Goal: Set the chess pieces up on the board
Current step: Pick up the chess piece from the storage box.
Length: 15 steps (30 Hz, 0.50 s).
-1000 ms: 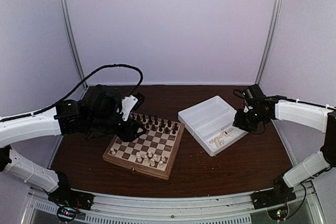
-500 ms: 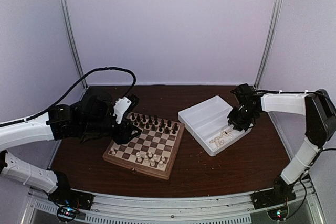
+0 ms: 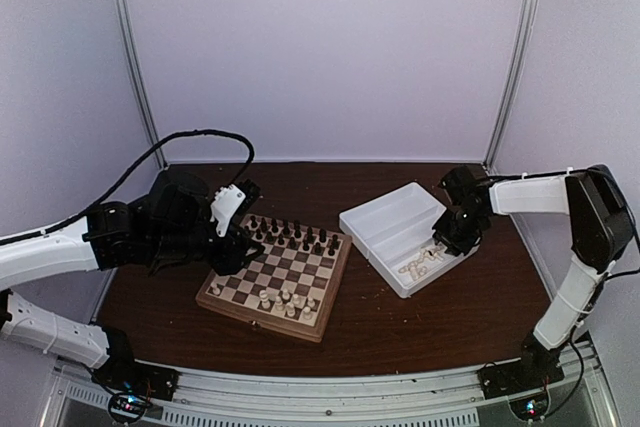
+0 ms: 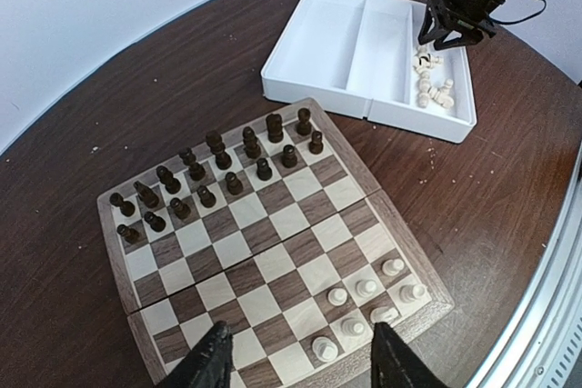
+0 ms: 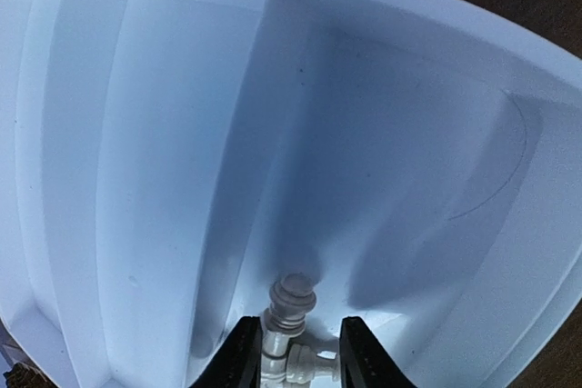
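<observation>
The right claw [image 5: 300, 326] reaches into the right compartment of the white tray [image 5: 173, 134]. Its fingers stand narrow on either side of an upright cream chess piece [image 5: 291, 302]. Whether they press it cannot be told, as the picture's edge cuts off their lower parts and a second piece lying there. From above, the left arm [image 3: 150, 232] hides the board's [image 3: 262, 318] far left corner. The left claw [image 4: 300, 365] hovers wide, holding nothing, over the board's left side. Dark pieces [image 4: 218, 165] fill two rows along its far side, and a few cream pieces [image 4: 366, 287] stand at its near right. More cream pieces lie loose in the tray's right compartment, on the brown table [image 4: 182, 70]
</observation>
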Motion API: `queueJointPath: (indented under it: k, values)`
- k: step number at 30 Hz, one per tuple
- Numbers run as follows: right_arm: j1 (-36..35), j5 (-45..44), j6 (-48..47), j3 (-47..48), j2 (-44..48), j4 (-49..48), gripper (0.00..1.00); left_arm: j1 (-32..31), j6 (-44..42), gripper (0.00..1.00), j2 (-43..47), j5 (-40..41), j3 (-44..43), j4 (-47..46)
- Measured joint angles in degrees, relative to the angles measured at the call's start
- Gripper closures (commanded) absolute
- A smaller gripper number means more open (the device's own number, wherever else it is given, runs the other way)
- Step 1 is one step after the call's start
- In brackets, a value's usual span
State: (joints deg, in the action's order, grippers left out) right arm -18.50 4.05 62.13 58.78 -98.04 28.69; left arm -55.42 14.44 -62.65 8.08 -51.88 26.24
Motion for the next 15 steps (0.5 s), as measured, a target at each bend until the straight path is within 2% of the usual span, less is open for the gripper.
queueJointPath:
  k: [8,15]
  values:
    - [0.0,0.0,0.3,0.7,-2.5,-0.6,0.67,0.2,-0.6,0.48,0.0,0.6,0.0,0.0]
    - [0.0,-0.1,0.4,1.7,-3.6,-0.9,0.78,0.3,-0.8,0.48,0.5,1.1,0.6,0.0]
